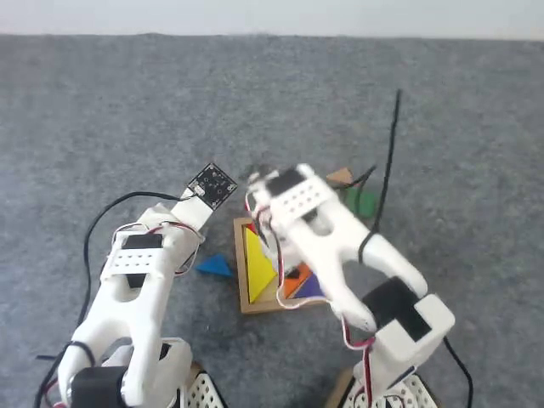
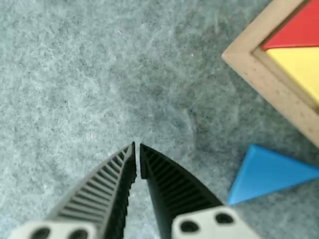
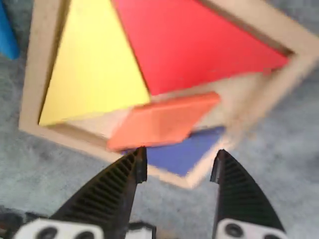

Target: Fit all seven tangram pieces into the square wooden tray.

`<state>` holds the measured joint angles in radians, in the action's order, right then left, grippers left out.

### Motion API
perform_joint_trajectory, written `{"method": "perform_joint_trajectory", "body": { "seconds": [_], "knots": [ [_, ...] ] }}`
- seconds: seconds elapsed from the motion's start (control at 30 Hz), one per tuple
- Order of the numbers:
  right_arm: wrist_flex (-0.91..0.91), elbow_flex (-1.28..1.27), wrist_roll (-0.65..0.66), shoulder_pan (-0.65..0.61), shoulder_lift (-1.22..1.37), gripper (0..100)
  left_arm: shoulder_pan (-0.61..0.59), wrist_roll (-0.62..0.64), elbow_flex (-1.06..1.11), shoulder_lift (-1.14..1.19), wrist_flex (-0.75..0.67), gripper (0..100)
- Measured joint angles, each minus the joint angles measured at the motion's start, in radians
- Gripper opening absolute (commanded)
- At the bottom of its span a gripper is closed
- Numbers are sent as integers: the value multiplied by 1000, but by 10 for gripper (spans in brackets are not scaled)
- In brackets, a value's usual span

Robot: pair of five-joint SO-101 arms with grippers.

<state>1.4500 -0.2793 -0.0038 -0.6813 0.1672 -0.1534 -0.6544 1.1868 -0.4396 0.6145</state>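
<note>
Grey fuzzy desk [image 1: 127, 102] was edged by pale wall [image 1: 255, 17] | left claw [image 2: 137, 149] was closed, empty | right claw [image 3: 180, 154] was partly open over tray [image 3: 39, 74]

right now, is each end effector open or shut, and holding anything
Left end effector: shut, holding nothing.
Right end effector: open, holding nothing, at the edge of the wooden tray.

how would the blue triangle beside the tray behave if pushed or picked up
The blue triangle looks like a flat, rigid slab, so it probably stays stiff and cannot roll. It lies flat on the fuzzy grey mat, so a push would likely drag and pivot it rather than glide. Its low edges may be hard to pinch.
</note>
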Motion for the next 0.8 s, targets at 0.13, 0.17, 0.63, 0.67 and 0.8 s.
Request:
{"method": "perform_joint_trajectory", "body": {
  "seconds": [0.13,0.17,0.63,0.67,0.8],
  "knots": [
    [-127,-100,0,-26,-11,223,0,0,0,0,0,12],
    [-135,-101,0,-28,-11,223,0,0,0,0,0,12],
    [-215,-86,40,-57,31,253,-18,0,0,0,-6,12],
    [-215,-84,40,-54,35,279,-18,0,0,0,-8,12],
    [-204,-72,40,-52,37,340,-15,0,0,0,-12,12]
  ]
}}
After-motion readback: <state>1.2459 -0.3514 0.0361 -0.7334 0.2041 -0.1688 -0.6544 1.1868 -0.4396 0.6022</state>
